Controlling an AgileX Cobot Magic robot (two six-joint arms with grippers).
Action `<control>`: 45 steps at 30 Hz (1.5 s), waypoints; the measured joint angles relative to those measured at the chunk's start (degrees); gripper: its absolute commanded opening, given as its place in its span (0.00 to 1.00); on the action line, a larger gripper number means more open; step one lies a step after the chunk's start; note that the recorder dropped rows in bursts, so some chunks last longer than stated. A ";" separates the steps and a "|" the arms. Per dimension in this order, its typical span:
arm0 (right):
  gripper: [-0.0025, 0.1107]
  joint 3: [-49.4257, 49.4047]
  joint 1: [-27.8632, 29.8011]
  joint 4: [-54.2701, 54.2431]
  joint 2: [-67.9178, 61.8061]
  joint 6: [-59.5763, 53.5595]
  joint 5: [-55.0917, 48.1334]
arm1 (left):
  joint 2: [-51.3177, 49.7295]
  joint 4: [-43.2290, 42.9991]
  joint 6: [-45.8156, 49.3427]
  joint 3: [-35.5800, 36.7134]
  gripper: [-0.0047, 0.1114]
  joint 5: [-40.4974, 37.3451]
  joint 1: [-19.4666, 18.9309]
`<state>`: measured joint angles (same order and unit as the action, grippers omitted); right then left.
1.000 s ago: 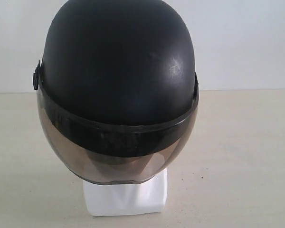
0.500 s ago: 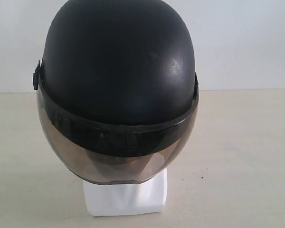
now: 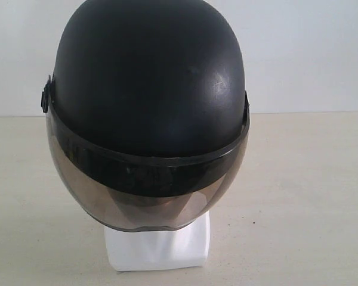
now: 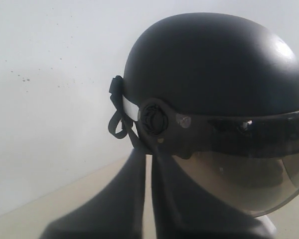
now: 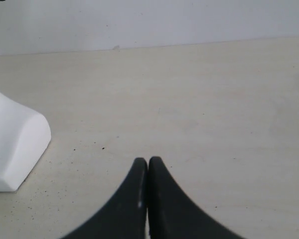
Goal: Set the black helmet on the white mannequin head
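Observation:
The black helmet (image 3: 149,77) sits on the white mannequin head, whose blocky neck base (image 3: 158,247) shows below the smoky visor (image 3: 143,199). In the left wrist view the helmet (image 4: 214,64) is seen from its side, straps hanging by the hinge. My left gripper (image 4: 148,154) shows there with its jaws all but together, only a thin slit of table between them and nothing in it; its tips overlap the dark helmet edge. My right gripper (image 5: 148,160) is shut and empty over the table, apart from the neck base (image 5: 12,144). Neither gripper appears in the exterior view.
The beige table (image 3: 298,196) spreads around the neck base, speckled with small dark dots. A plain white wall (image 3: 310,53) stands behind it.

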<state>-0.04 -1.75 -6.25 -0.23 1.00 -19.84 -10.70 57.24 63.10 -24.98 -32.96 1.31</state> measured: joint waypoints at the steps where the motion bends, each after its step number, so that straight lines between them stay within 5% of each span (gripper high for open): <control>1: 0.02 0.00 0.00 0.00 0.00 0.00 0.00 | 0.00 0.00 0.00 0.00 0.08 0.00 0.00; 14: 0.02 0.00 0.00 0.00 0.00 0.09 0.00 | 0.00 0.00 -1.66 0.00 0.08 0.00 0.00; 18: 0.02 0.00 0.00 0.00 0.00 0.09 0.00 | 1.46 -4.18 -22.97 0.00 0.08 0.00 0.00; 22: 0.02 0.00 0.00 0.00 0.00 0.09 0.00 | 4.03 -17.99 -52.50 0.30 0.08 -1.11 0.00; 27: 0.02 0.00 0.00 0.00 0.00 0.09 0.00 | 8.27 -38.09 -68.35 3.53 0.08 -2.30 0.00; 37: 0.02 0.00 0.00 0.00 0.00 0.09 0.00 | 10.53 -51.64 -67.82 15.16 0.08 13.37 0.00; 45: 0.02 0.00 0.00 0.00 0.00 0.09 0.00 | 10.53 -54.90 -66.37 24.53 0.08 16.62 0.00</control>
<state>-0.04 -1.75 -6.25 -0.23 1.09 -19.84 -0.17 2.34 -3.27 -0.45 -16.34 1.31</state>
